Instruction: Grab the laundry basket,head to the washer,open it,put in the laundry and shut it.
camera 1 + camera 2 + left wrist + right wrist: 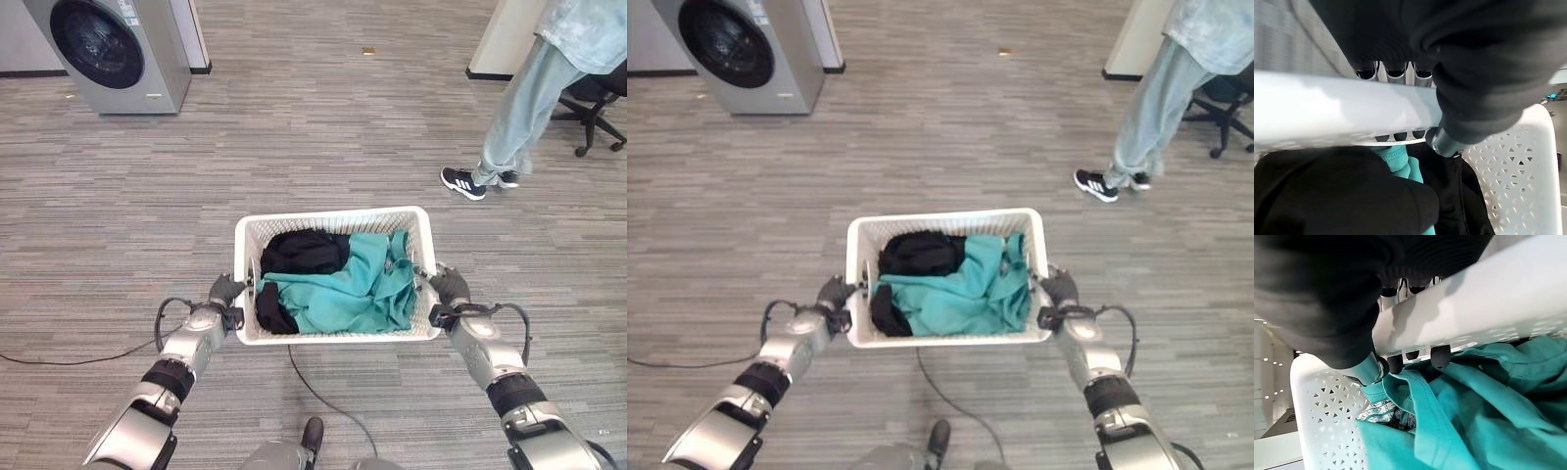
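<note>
Both hands were curled round the white laundry basket [336, 220] rims: left hand [224, 290], right hand [450, 285]. Basket was up off the floor, teal and black laundry [338, 282] inside. Washer [113, 49] stood far left, door closed.

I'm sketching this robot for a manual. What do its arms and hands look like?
Both arms are silver-grey metal segments with black bands at the joints. The left hand and right hand wear dark ribbed covers over back and wrist. The wrist views show silver fingers with dark rounded tips and a silver thumb.
</note>
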`<state>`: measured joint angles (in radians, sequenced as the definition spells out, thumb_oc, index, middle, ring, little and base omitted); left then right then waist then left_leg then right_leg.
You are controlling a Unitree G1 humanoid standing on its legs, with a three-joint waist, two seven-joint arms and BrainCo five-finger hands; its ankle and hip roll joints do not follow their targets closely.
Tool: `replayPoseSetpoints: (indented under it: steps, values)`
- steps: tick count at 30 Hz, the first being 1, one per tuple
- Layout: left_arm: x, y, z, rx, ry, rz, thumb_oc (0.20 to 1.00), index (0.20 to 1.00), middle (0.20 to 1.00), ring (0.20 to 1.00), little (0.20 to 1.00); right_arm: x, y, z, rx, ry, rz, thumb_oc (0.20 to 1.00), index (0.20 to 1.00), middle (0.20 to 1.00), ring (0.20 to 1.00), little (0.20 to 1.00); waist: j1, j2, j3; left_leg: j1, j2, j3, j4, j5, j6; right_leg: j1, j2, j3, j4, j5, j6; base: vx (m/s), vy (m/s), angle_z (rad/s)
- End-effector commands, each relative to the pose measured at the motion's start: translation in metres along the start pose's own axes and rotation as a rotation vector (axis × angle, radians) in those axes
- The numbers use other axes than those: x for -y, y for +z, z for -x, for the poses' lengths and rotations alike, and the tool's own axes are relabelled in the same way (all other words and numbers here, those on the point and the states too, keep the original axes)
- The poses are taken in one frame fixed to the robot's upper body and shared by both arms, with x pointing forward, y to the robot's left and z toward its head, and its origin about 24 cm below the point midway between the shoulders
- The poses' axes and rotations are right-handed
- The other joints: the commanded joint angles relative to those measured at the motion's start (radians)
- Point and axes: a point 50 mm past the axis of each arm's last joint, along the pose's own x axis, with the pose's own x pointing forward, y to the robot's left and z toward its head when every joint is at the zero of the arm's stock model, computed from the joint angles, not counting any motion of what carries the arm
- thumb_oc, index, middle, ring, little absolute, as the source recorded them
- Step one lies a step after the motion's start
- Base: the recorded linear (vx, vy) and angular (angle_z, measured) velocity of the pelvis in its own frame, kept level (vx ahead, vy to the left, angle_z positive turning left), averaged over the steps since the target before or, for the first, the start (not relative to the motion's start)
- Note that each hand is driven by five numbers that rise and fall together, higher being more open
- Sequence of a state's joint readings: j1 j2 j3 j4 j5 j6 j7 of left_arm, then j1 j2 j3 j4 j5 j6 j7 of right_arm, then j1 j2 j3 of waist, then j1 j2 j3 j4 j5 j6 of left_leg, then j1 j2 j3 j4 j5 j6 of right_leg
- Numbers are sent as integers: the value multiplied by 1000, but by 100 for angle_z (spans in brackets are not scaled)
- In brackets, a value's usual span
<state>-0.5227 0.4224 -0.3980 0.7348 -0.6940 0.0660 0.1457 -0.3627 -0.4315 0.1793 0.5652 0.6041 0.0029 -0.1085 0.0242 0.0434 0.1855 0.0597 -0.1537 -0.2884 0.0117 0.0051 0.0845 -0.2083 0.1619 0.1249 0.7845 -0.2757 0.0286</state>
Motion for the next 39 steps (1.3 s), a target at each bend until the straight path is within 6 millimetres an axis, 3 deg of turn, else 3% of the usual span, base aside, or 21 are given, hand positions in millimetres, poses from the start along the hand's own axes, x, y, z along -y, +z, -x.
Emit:
replayPoseSetpoints:
  steps: [1, 3, 7, 8, 10, 13, 14, 15, 16, 17, 21, 22, 24, 26, 27, 29, 32, 34, 35, 37, 39]
  values:
    - [19, 46, -2, 213, -132, 56, 200, 200, 200, 200, 200, -52, 21, -9, 93, 219, -41, 200, 200, 200, 200, 200, 10, -35, -101, -75, 28, 109, 30, -68, -19, 29, -94, 81, -572, 238, 102, 536, 174, 64]
    - [21, 45, -4, 201, -132, 46, 200, 200, 200, 200, 200, -49, 21, -9, 93, 211, -42, 200, 200, 200, 200, 200, -20, -37, -94, -34, 19, 79, 19, -84, -20, -3, -67, 98, -669, 256, 104, 373, 75, 50]
    - [20, 41, -6, 183, -134, 15, 200, 200, 200, 200, 200, -40, 17, -5, 89, 187, -39, 200, 200, 200, 200, 200, -89, -48, -90, 101, 18, 3, 12, -153, -38, -127, -62, 75, -853, 348, 153, 546, 7, 63]
    - [16, 32, -3, 160, -129, 30, 200, 200, 200, 200, 200, -34, 12, -3, 72, 179, -20, 200, 200, 200, 200, 200, -101, -61, -114, 172, 29, -26, 19, -163, -54, -97, -72, 5, -833, 389, 134, 763, -123, 119]
    - [16, 27, -2, 151, -127, 47, 200, 200, 200, 200, 200, -29, 10, -2, 64, 168, -19, 200, 200, 200, 200, 200, -114, -60, -137, 200, 48, -44, 34, -163, -61, -83, -68, 5, -825, 411, 120, 497, -96, 77]
    - [24, 15, -2, 109, -142, 72, 200, 200, 200, 200, 200, -10, 14, 2, 72, 138, 26, 200, 200, 200, 200, 200, -155, -24, -161, 198, 99, -55, 186, -87, -133, -40, -48, 14, -759, 393, 74, 524, -87, 37]
    - [29, 4, -3, 69, -149, 102, 200, 200, 200, 200, 200, -5, 12, 2, 61, 117, 17, 200, 200, 200, 200, 200, -159, -7, -163, 142, 109, -25, 360, 74, -218, 22, -49, -4, -758, 371, 59, 416, -40, 51]
    - [29, 4, -3, 69, -148, 102, 200, 200, 200, 200, 200, -5, 12, 2, 61, 117, 17, 200, 200, 200, 200, 200, -162, -11, -165, 139, 104, -28, 358, 80, -219, 19, -55, -4, -759, 373, 60, 421, -70, 56]
    - [32, 2, -3, 59, -159, 105, 200, 200, 200, 200, 200, -4, 12, 2, 63, 116, 13, 200, 200, 200, 200, 200, -156, -26, -158, 79, 103, -1, 471, 140, -239, 54, -68, 7, -762, 362, 49, 402, -169, 39]
    - [31, 4, -4, 60, -150, 111, 200, 200, 200, 200, 200, -5, 14, 1, 68, 118, 9, 200, 200, 200, 200, 200, -129, -58, -145, -1, 79, 47, 620, 143, -203, 107, -79, 39, -766, 336, 29, 409, -160, 41]
    - [34, 5, -7, 51, -153, 119, 200, 200, 200, 200, 200, -3, 16, -1, 66, 101, 15, 200, 200, 200, 200, 200, -96, -70, -135, -96, 83, 123, 617, 101, -164, 165, -82, 62, -769, 309, 15, 293, -112, -21]
    - [36, 5, -7, 52, -155, 124, 200, 200, 200, 200, 200, -4, 15, 0, 68, 98, 5, 200, 200, 200, 200, 200, -75, -86, -132, -203, 47, 165, 537, 39, -132, 205, -93, 77, -772, 288, 14, 411, -41, -49]
    - [35, 3, -5, 51, -152, 118, 200, 200, 200, 200, 200, -4, 14, 2, 71, 102, 14, 200, 200, 200, 200, 200, -51, -76, -125, -233, 40, 202, 389, -22, -104, 248, -83, 95, -771, 262, 19, 454, 10, -3]
    - [30, -3, -2, 47, -144, 120, 200, 200, 200, 200, 200, -6, 10, 3, 67, 106, 27, 200, 200, 200, 200, 200, -23, -54, -129, -250, 28, 185, 168, 5, -94, 286, -57, 118, -775, 237, 18, 485, 68, -68]
    - [25, -6, 0, 48, -131, 121, 200, 200, 200, 200, 200, -9, 7, 3, 64, 112, 40, 200, 200, 200, 200, 200, 15, -41, -127, -289, 40, 135, -13, 79, -93, 353, -43, 165, -795, 213, 17, 455, 53, -91]
    - [21, -7, 1, 46, -124, 114, 200, 200, 200, 200, 200, -10, 5, 2, 53, 113, 50, 200, 200, 200, 200, 200, 38, -37, -127, -345, 56, 158, -99, 110, -115, 423, -56, 206, -812, 178, 20, 469, 106, -60]
    - [17, -7, 1, 43, -113, 118, 200, 200, 200, 200, 200, -16, 5, 0, 50, 129, 40, 200, 200, 200, 200, 200, 63, -34, -131, -331, 71, 203, -82, 143, -107, 456, -65, 236, -815, 152, 24, 344, 142, -59]
    - [13, -6, 3, 58, -101, 131, 200, 200, 200, 200, 200, -23, 3, 1, 44, 149, 40, 200, 200, 200, 200, 200, 82, -40, -144, -319, 79, 215, -71, 173, -89, 455, -98, 249, -805, 137, 43, 471, 299, -60]
    - [10, -5, 4, 67, -94, 127, 200, 200, 200, 200, 200, -27, 0, 2, 41, 159, 30, 200, 200, 200, 200, 200, 88, -54, -154, -329, 80, 249, -28, 152, -76, 455, -141, 259, -771, 136, 76, 428, 287, -71]
    - [7, -5, 4, 68, -89, 111, 200, 200, 200, 200, 200, -28, -2, 3, 38, 163, 21, 200, 200, 200, 200, 200, 93, -67, -156, -327, 77, 277, 3, 122, -68, 446, -169, 256, -731, 139, 99, 333, 204, -94]
    - [5, -4, 4, 70, -80, 98, 200, 200, 200, 200, 200, -31, -3, 4, 38, 165, 9, 200, 200, 200, 200, 200, 105, -83, -157, -321, 71, 290, 47, 73, -55, 408, -199, 246, -629, 212, 141, 363, 151, -42]
